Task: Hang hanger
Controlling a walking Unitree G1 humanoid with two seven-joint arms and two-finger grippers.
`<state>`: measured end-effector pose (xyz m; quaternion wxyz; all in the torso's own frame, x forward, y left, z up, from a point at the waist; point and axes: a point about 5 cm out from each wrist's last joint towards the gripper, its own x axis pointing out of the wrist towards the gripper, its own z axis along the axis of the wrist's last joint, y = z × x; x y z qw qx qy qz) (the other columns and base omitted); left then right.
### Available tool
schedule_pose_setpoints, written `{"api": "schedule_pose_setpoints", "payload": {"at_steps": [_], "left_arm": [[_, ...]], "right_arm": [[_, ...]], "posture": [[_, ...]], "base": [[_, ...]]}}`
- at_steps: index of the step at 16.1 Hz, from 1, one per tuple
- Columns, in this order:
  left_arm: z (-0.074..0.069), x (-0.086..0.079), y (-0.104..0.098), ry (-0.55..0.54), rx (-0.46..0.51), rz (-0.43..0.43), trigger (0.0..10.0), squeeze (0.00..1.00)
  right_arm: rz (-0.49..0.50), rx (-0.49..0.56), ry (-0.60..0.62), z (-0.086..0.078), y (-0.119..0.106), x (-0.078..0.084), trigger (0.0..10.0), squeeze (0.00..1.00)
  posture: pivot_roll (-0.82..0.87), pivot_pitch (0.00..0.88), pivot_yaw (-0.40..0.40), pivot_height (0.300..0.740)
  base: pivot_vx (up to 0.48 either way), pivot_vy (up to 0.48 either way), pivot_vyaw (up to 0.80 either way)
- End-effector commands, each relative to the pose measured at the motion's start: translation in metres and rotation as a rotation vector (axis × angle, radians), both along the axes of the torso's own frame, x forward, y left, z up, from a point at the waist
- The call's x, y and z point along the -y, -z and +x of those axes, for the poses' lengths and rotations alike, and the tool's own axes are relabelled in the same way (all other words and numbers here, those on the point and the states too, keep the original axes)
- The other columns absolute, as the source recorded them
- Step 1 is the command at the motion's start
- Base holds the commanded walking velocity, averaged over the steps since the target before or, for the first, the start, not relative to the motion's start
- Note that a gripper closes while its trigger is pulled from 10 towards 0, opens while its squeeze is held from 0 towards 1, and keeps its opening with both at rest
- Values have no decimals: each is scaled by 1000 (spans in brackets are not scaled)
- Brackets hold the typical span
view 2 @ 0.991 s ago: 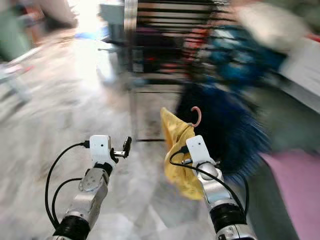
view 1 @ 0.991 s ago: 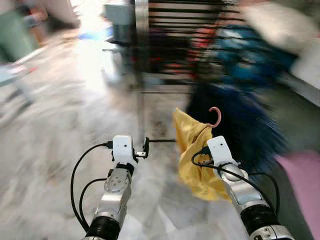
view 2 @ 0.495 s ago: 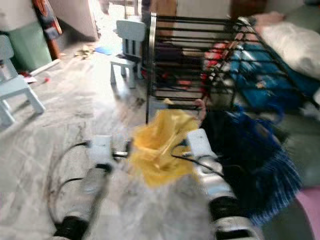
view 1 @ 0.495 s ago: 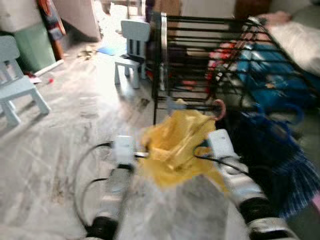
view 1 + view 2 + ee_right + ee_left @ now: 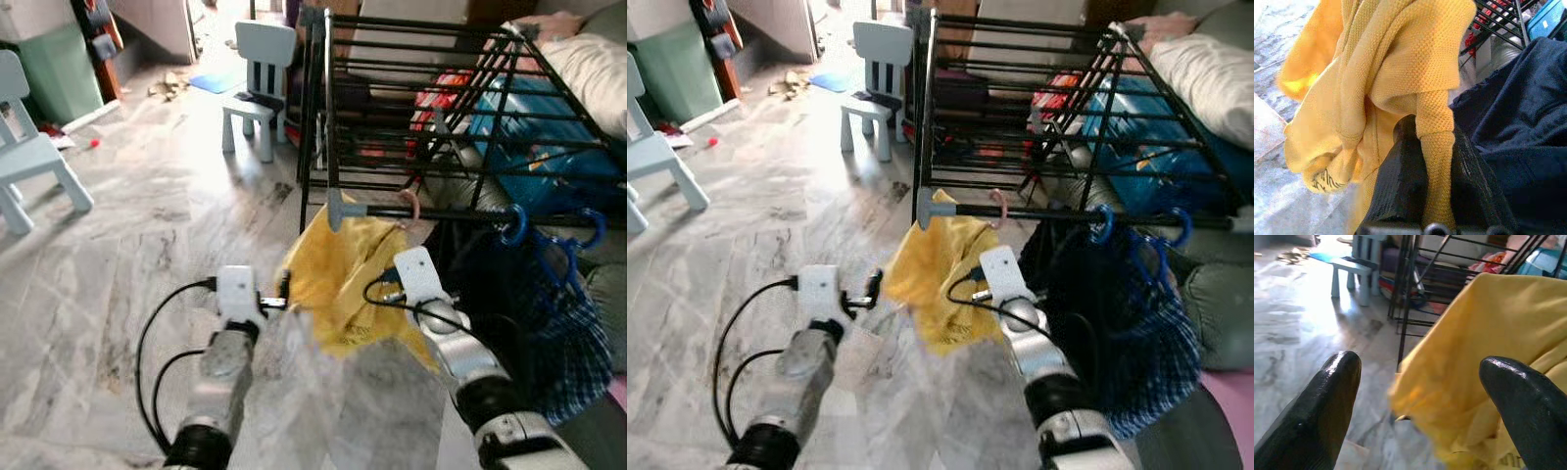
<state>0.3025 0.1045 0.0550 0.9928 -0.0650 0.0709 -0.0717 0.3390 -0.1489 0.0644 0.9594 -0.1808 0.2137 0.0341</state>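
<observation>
Now a yellow garment (image 5: 343, 279) on a pink-hooked hanger (image 5: 409, 204) is held up by the right gripper (image 5: 1436, 147), whose two black fingers are closed on a fold of the yellow cloth, as is seen in the right wrist view. The hanger's hook is raised to the level of the front rail (image 5: 1019, 211) of a black drying rack (image 5: 441, 108); it is seen at or just over that rail, but whether it is already seated on it cannot be told. The garment is carried high, presumably so that the hook can be passed over the bar and the cloth left to fall free below it.

Further along the same rail, blue hangers (image 5: 549, 230) with a dark blue garment (image 5: 1117, 313) are already hung, just beside the right arm, so the free stretch of rail near its capped end is presumably being aimed for. The left gripper (image 5: 1420, 396) is held forward at a lower level with its jaws wide apart and nothing between them; the yellow cloth lies just ahead of it, perhaps so that the swinging fabric can be steadied if needed.

Beyond the rack, a small pale chair (image 5: 257, 78) is stood on the marble floor (image 5: 118, 245), and a second one (image 5: 24, 147) is found well apart to the left.
</observation>
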Motion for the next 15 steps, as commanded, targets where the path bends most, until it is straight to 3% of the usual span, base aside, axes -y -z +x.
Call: {"api": "schedule_pose_setpoints", "payload": {"at_steps": [1, 5, 9, 15], "left_arm": [[-1, 8, -3, 26, 2, -31, 10000, 0], [-1, 11, -2, 42, -10, -47, 10000, 0], [-2, 13, -2, 49, -21, -60, 10000, 0], [-3, 12, 1, 42, -35, -60, 10000, 0]], "right_arm": [[-6, 60, 0, 11, -15, 0, 10000, 0], [-14, 34, -48, 18, -15, -22, 10000, 0], [2, 9, -64, 23, -16, -32, 10000, 0], [46, -77, 35, 17, 0, -21, 10000, 0]], "posture": [[34, 0, -46, 740], [42, 0, -52, 740], [51, 0, -58, 740], [56, 0, -64, 740]], "base": [[0, 0, 0], [0, 0, 0], [0, 0, 0], [0, 0, 0]]}}
